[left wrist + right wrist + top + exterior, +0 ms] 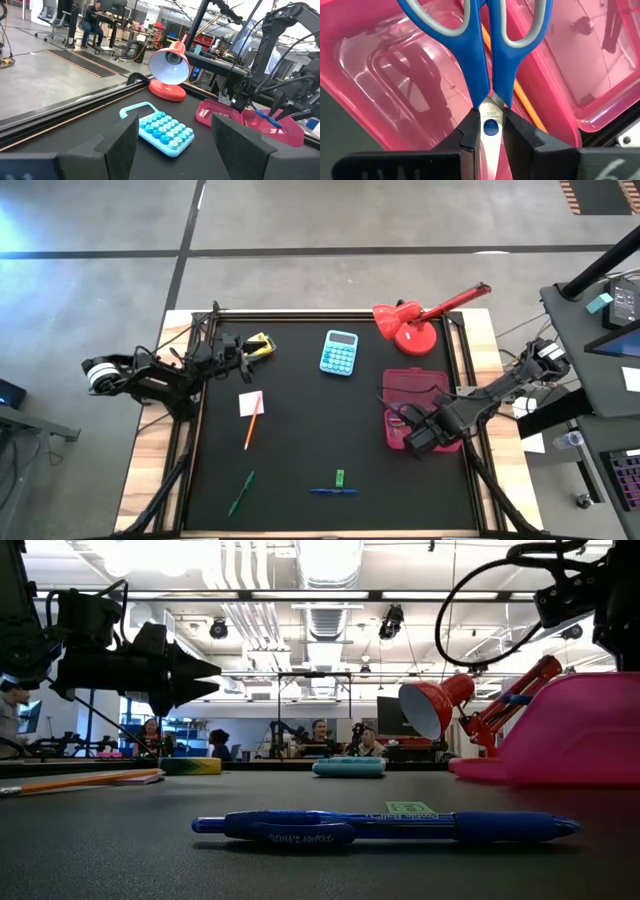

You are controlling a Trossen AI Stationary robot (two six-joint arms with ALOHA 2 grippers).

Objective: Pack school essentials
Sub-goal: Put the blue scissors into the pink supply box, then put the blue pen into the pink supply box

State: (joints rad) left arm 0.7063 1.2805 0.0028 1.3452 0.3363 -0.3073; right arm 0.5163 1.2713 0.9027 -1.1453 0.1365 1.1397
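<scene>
My right gripper (490, 131) is shut on the blue-handled scissors (487, 55) over the open pink case (415, 402), which has an orange pencil (522, 97) inside. My left gripper (175, 137) is open above the table's far left, beside the small yellow-green box (262, 345). A second orange pencil (252, 426) lies partly on the pink note (251, 402). The green pen (241, 492), blue pen (390, 827) and tiny green eraser (340, 477) lie flat near the near edge. My right gripper pinches the scissors between its two fingers at the pivot screw (490, 114), where the shut blades meet the handles. The fingers point along the scissors. The blue handle loops (520, 30) point away from the gripper, held above the pink case's tray.
The light-blue calculator (340, 352) lies at the far middle and the red desk lamp (415, 320) stands at the far right, just beyond the pink case. The black mat (310, 430) is bare in its middle. People sit at desks in the room behind.
</scene>
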